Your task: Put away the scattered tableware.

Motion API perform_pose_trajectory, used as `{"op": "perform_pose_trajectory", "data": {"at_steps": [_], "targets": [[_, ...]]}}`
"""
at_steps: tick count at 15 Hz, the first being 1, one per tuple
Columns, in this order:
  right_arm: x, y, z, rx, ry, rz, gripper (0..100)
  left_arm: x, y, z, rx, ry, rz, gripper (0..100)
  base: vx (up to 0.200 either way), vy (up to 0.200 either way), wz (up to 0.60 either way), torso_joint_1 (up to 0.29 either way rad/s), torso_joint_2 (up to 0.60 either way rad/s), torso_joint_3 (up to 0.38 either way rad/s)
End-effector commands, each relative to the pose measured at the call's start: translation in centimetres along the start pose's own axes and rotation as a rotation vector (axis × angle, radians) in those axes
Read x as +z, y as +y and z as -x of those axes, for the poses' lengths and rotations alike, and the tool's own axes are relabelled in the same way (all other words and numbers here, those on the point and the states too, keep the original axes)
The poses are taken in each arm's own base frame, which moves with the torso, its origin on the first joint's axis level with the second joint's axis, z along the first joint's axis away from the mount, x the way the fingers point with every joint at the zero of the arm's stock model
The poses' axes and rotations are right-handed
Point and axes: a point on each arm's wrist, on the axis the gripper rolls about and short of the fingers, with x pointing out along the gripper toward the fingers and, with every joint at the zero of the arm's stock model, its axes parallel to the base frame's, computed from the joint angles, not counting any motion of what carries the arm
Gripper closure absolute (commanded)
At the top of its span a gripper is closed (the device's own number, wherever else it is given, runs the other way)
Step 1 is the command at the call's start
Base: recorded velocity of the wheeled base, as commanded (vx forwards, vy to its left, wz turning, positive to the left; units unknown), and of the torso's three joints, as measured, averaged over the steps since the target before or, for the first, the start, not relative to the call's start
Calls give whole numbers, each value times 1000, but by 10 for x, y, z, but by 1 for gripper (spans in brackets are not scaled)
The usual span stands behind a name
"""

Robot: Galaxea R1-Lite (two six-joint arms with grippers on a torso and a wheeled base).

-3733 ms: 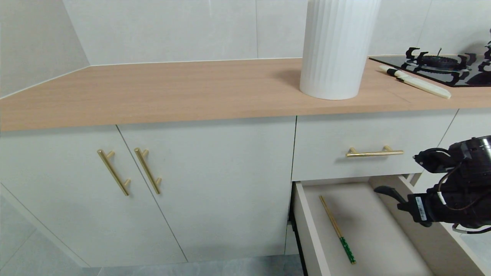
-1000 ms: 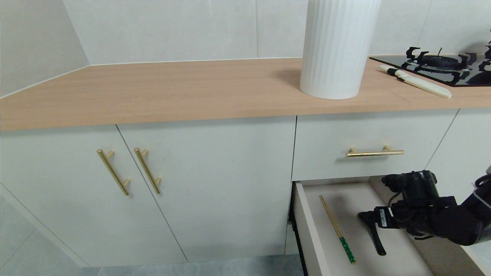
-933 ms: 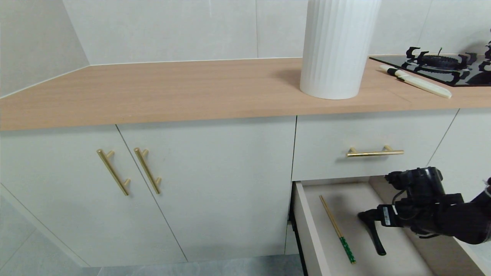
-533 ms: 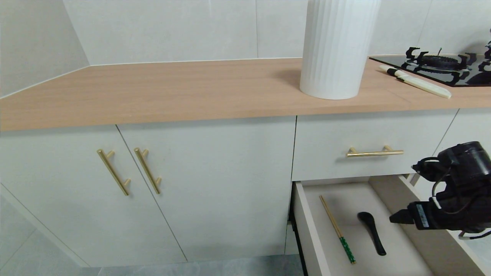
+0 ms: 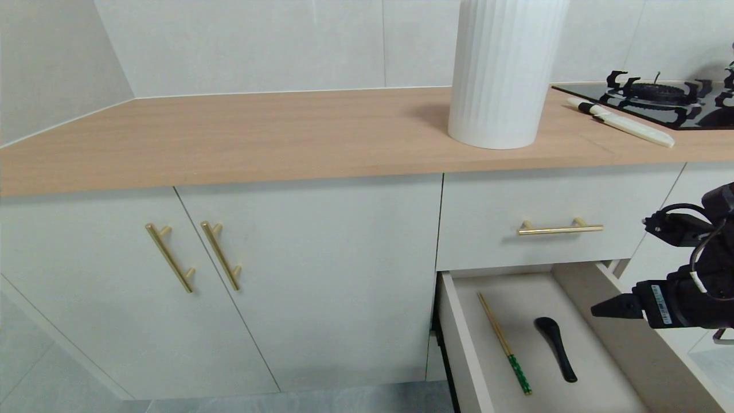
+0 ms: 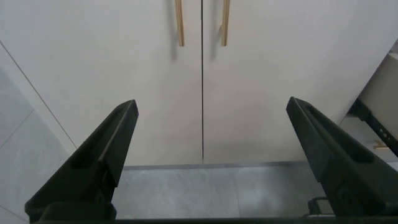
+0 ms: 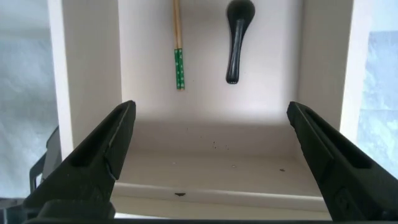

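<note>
Tableware check: logged spoon [image 5: 557,351] at 3 o'clock of chopsticks [image 5: 503,343], both flat in open drawer [image 5: 457,338], judged knife [image 5: 621,121] on countertop [image 5: 258,137] at 1 o'clock of drawer not yet stowed, found right gripper [image 7: 210,109] released and empty over drawer, left gripper [image 6: 211,104] spread too.

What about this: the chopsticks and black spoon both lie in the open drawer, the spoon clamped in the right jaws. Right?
Not clamped. The right wrist view shows the right gripper with jaws open and empty above the open drawer; the black spoon lies free in it beside the chopsticks.
</note>
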Motion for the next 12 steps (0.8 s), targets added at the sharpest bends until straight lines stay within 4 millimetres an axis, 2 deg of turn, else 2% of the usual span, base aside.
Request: {"op": "perform_pose_trajectory", "data": {"at_steps": [1,10,12], "targets": [[-1,4,2,10,-3,14,0,0,0,0,1,1,1,0,-200,0,0,2,-2,-2],[-12,15,2,21,58,66,0,0,0,0,1,1,1,0,-200,0,0,3,3,3],[-15,17,3,24,83,78,0,0,0,0,1,1,1,0,0,0,0,0,0,0]]}}
